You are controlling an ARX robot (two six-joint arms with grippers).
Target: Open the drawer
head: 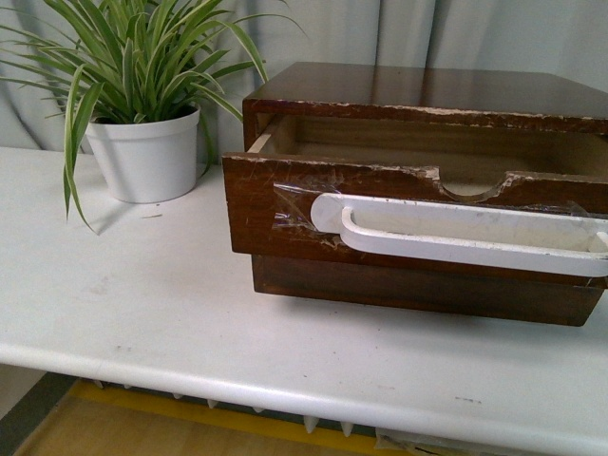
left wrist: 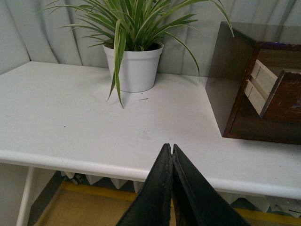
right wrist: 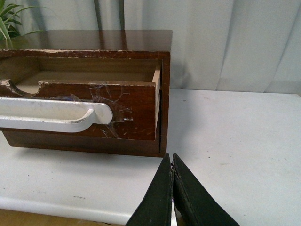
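Observation:
The drawer [head: 285, 204] has a dark brown front with a chipped top edge, a half-round notch [head: 467, 185] and a long white handle [head: 456, 237] taped on. It stands pulled part way out of its dark wood cabinet [head: 418, 90], and its pale inside shows. It also shows in the right wrist view [right wrist: 136, 101] with the handle [right wrist: 51, 115], and side-on in the left wrist view [left wrist: 287, 101]. My left gripper [left wrist: 170, 149] is shut and empty over the table's front edge, left of the cabinet. My right gripper [right wrist: 170, 157] is shut and empty, just off the drawer's right corner. Neither arm shows in the front view.
A white table [head: 142, 304] bears the cabinet. A spider plant in a white pot [head: 147, 152] stands at the back left, also in the left wrist view [left wrist: 136, 68]. A plain drawer front [head: 418, 294] lies under the pulled-out one. Grey curtain [right wrist: 225, 42] hangs behind.

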